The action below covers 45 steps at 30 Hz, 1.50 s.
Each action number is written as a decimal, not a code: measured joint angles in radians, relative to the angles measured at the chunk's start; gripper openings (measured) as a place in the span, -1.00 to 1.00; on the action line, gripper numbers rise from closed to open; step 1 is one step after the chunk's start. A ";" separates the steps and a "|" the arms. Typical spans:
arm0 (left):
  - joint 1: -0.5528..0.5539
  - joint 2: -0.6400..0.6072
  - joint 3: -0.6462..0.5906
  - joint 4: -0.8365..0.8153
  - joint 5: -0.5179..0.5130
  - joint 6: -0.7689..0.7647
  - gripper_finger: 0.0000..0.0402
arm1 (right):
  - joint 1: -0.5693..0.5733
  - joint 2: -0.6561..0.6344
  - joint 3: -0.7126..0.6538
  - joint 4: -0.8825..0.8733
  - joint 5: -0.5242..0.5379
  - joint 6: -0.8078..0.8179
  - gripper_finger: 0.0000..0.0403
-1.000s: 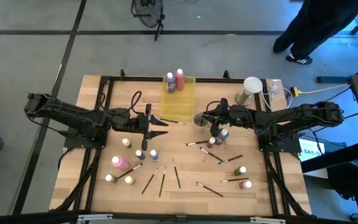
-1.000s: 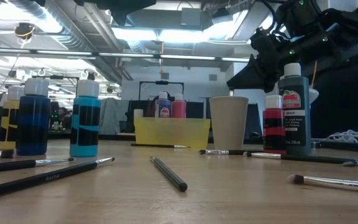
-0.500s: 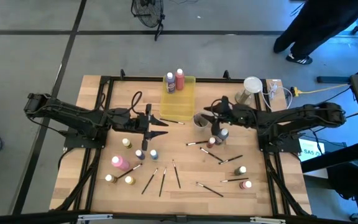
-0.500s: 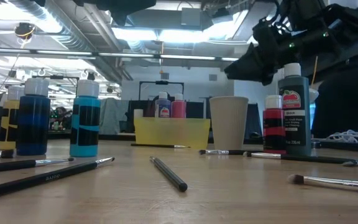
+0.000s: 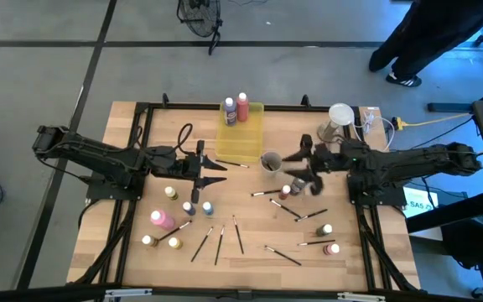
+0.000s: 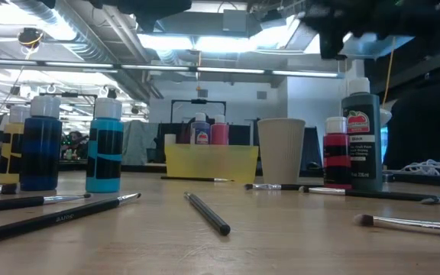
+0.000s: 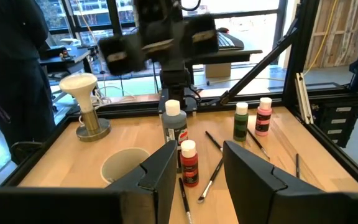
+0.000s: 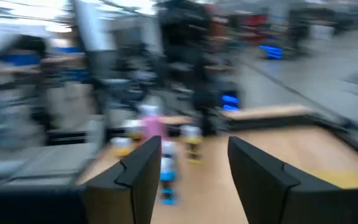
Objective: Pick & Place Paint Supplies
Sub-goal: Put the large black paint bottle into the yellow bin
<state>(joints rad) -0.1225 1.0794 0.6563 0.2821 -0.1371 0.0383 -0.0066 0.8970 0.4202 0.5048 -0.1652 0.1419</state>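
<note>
1. Surface (image 5: 250, 243): pale wood planks, rectangular, ringed by a black metal frame.
2. Left gripper (image 5: 218, 172): hovers left of centre, about 9 o'clock from the tray's near end. Two dark flat fingers (image 7: 160, 177) stand apart with nothing between them.
3. Right gripper (image 5: 302, 168): raised above the surface at about 3 o'clock from the cup, fingers (image 8: 143, 168) spread, holding nothing.
4. Cup (image 5: 269, 161): small, round, ribbed pale wall, open top, upright just past the tray's near right corner.
5. Tray (image 5: 246, 144): translucent yellow plastic, rectangular, at 12 o'clock on the surface. Two bottles stand in its far end: purple bottle (image 5: 230, 111) and red bottle (image 5: 242, 106), both white-capped.
6. Dark green bottle (image 6: 361, 140) and small red bottle (image 6: 337, 153): cylindrical, white caps, upright side by side, just beside the cup at its 4 o'clock.
7. Bottle cluster, 7–8 o'clock: pink bottle (image 5: 161, 219), two blue bottles (image 5: 198, 207), yellow bottles (image 5: 171, 192); all upright as far as visible.
8. Two more bottles at 4–5 o'clock (image 5: 329, 238).
9. Brushes (image 5: 220, 239): thin dark straight handles with pale tips, most lying flat, scattered across the near half, one in the cup.
10. Person (image 5: 430, 33) in dark clothes on the floor, 1 o'clock off the surface.
</note>
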 joint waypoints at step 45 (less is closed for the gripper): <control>0.000 0.001 0.000 -0.063 0.000 -0.044 -0.38 | 0.413 -0.047 0.193 -0.978 0.645 0.366 -0.06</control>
<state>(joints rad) -0.1225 1.0801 0.6563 0.2195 -0.1370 -0.0055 0.4068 0.8501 0.6132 -0.4728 0.4801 0.5076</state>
